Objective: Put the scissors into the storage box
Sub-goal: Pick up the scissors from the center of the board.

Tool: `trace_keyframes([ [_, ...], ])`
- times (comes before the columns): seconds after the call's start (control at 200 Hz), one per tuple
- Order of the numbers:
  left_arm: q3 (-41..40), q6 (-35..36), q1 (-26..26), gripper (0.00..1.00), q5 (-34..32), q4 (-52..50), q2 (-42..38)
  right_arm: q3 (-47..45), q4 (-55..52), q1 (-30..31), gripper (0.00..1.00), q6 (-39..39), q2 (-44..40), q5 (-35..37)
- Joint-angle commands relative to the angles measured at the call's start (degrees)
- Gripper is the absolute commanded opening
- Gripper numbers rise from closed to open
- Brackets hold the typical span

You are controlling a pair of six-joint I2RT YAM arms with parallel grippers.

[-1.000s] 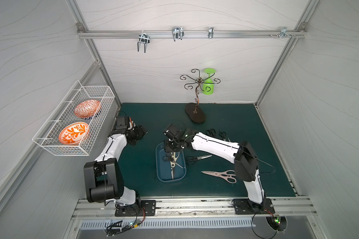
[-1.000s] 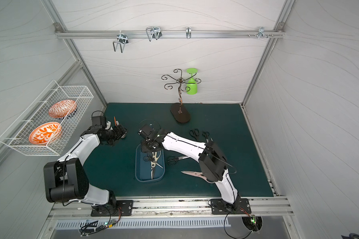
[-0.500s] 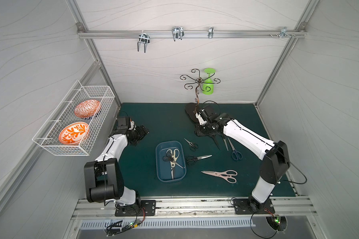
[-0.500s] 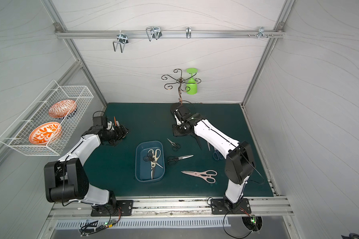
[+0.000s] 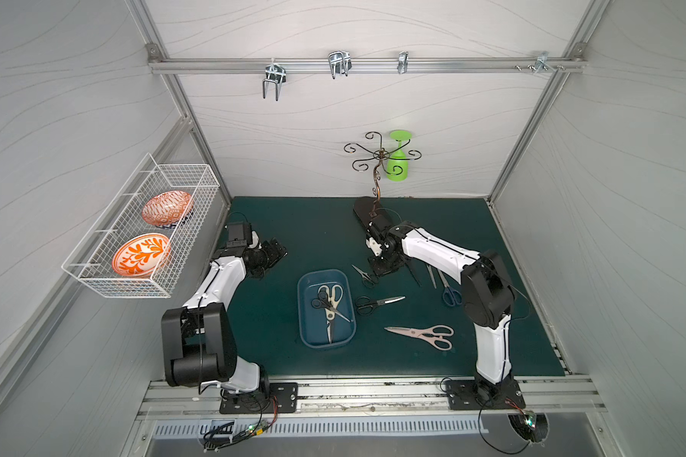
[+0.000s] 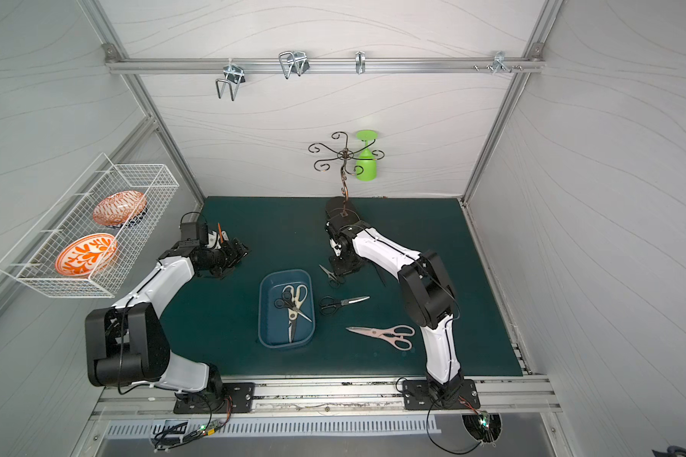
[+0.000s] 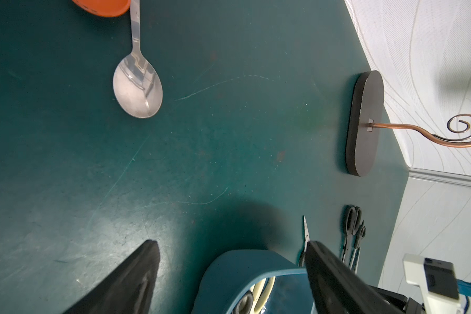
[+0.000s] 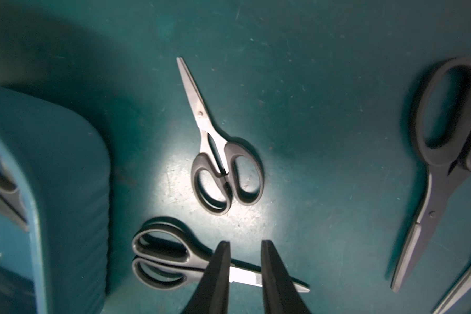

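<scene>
The right gripper (image 8: 244, 244) has its fingers (image 8: 215, 271) a narrow gap apart, with nothing between them and nothing held. Through that gap shows the blade of black-handled scissors (image 8: 161, 258) lying on the mat (image 8: 337, 108). Just past the fingertips lies a smaller black pair (image 8: 226, 174). Farther off, toward the robot's left, sits the storage box (image 5: 313, 328), holding cream-handled shears (image 5: 335, 293) and another black pair (image 5: 318, 304).

Bare mat (image 5: 317, 237) lies open left of and beyond the box (image 5: 307, 324), while loose scissors (image 5: 379, 302) crowd its right side and a wire stand (image 5: 361, 209) blocks the far middle.
</scene>
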Motion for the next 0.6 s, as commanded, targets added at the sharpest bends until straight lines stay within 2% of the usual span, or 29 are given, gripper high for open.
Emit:
trace_keyframes([
  [0.0, 0.32, -0.03, -0.32, 0.88, 0.54, 2.20, 0.33, 0.65, -0.16, 0.44, 0.26, -0.27, 2.09, 1.93],
  [0.595, 0.32, -0.01, -0.34, 0.88, 0.28, 2.07, 0.90, 5.91, 0.31, -0.22, 0.27, -1.89, 9.67, 4.91],
])
